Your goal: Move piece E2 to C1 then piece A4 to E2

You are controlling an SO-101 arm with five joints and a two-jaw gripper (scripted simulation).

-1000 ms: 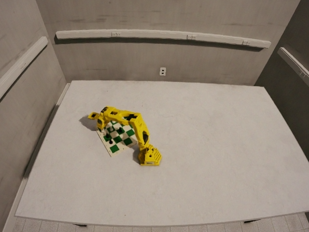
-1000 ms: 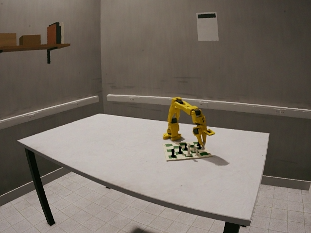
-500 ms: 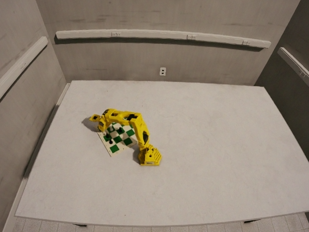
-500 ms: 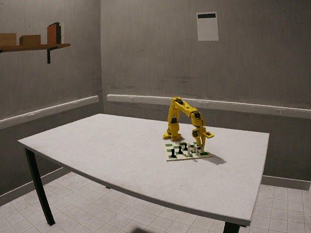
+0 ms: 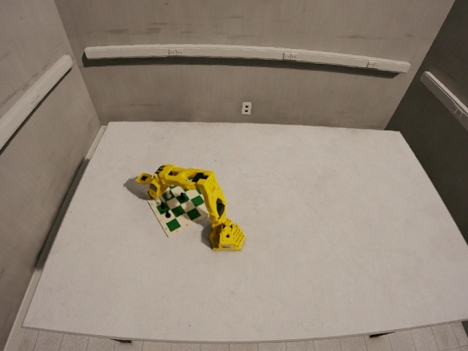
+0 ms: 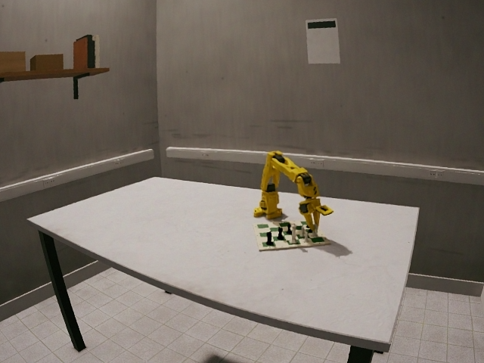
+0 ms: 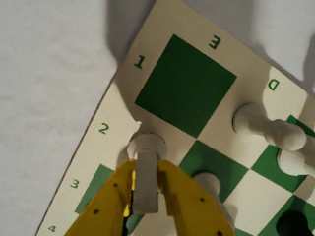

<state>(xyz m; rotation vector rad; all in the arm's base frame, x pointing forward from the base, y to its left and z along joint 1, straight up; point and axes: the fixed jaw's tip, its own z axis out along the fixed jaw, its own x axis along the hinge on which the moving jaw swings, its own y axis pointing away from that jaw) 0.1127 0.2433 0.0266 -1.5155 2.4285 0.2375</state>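
The small green-and-cream chessboard (image 5: 174,231) (image 6: 261,246) (image 7: 110,105) lies on the table in front of the yellow arm. In the wrist view my gripper (image 7: 146,167) (image 5: 153,193) (image 6: 314,230) is shut on a white piece (image 7: 146,189). The piece's round base sits over the cream square E2, beside the edge mark 2. I cannot tell whether the base touches the board. The green square E1 (image 7: 187,90) is bare. Another white piece (image 7: 263,127) stands on the D file near the far edge. A third white piece (image 7: 209,181) stands right beside my right finger.
Three black pieces (image 5: 163,207) (image 5: 183,196) (image 6: 268,237) (image 6: 280,233) stand on the board's other squares, and a white one (image 6: 293,234) too. The arm's base (image 5: 227,238) (image 6: 268,211) sits just off the board. The board's corner lies near the table's left side.
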